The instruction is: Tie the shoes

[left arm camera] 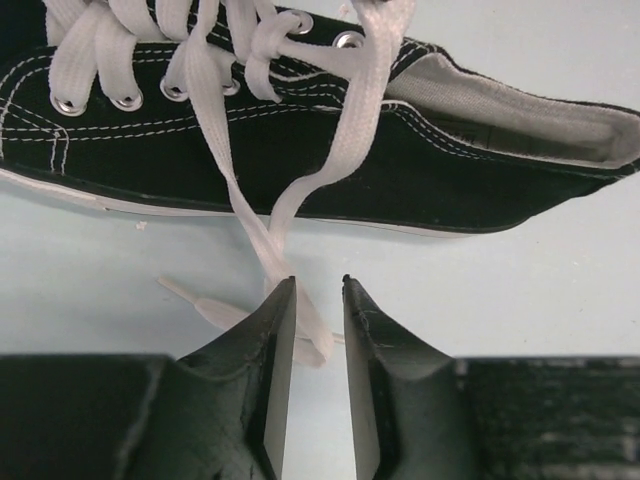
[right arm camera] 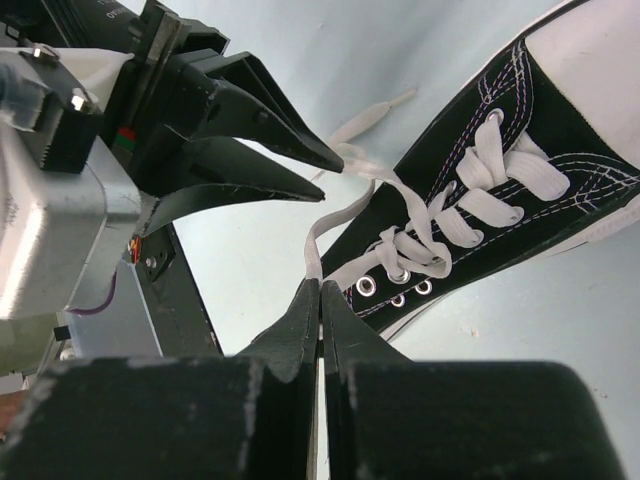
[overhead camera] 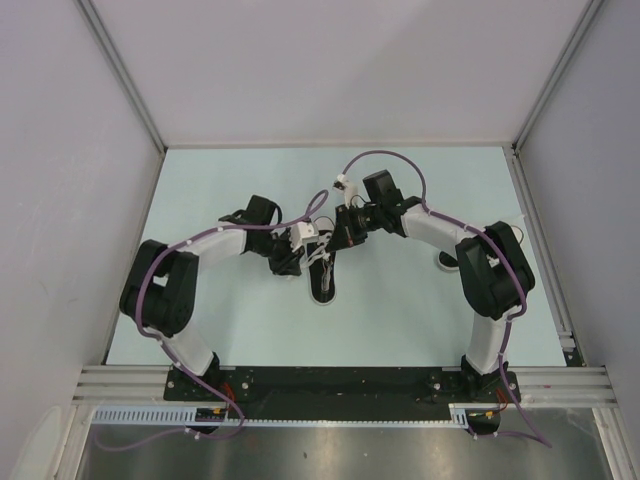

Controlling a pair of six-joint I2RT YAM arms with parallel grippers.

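A small black sneaker with a white toe cap lies on the pale table between both arms. In the left wrist view the shoe stands upright across the top, and its white laces trail down onto the table. My left gripper is open with a narrow gap; a folded lace lies between its fingers, against the left one. My right gripper is shut on a lace that runs up to the eyelets of the shoe. The left gripper shows there too, tips around another lace.
A second black sneaker lies on the table under the right arm's elbow. Grey enclosure walls stand on three sides. A metal rail runs along the near edge at the arm bases.
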